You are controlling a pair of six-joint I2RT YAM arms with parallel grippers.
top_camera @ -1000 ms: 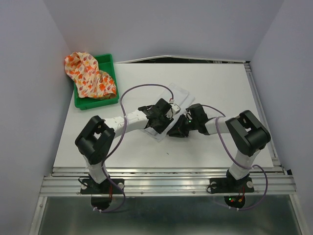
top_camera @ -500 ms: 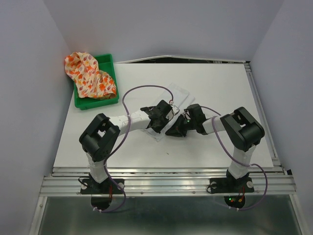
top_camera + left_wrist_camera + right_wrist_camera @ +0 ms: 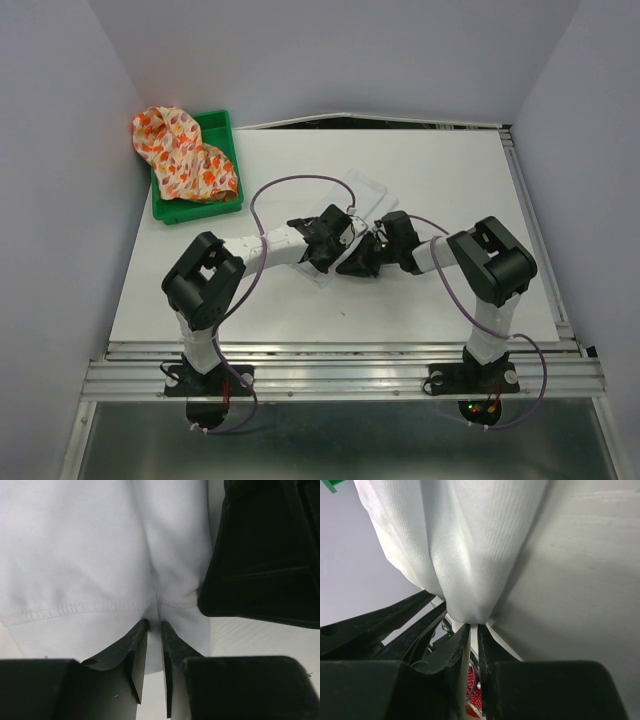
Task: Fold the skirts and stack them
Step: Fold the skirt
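The white skirt (image 3: 90,550) — smooth, stitched hem puckered — is pinched tight by the left fingers (image 3: 132,652) and right fingers (image 3: 455,650); the floral skirt (image 3: 182,152) lies bunched at 10 o'clock.

Two skirts — one white skirt (image 3: 100,545), one floral skirt (image 3: 185,155) — and one green tray (image 3: 195,211).

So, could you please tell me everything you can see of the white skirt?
The white skirt is plain, soft cloth with a stitched hem, lying near the middle of the table. The left pincer and right pincer each pinch it, close together, gathering it into puckered folds.
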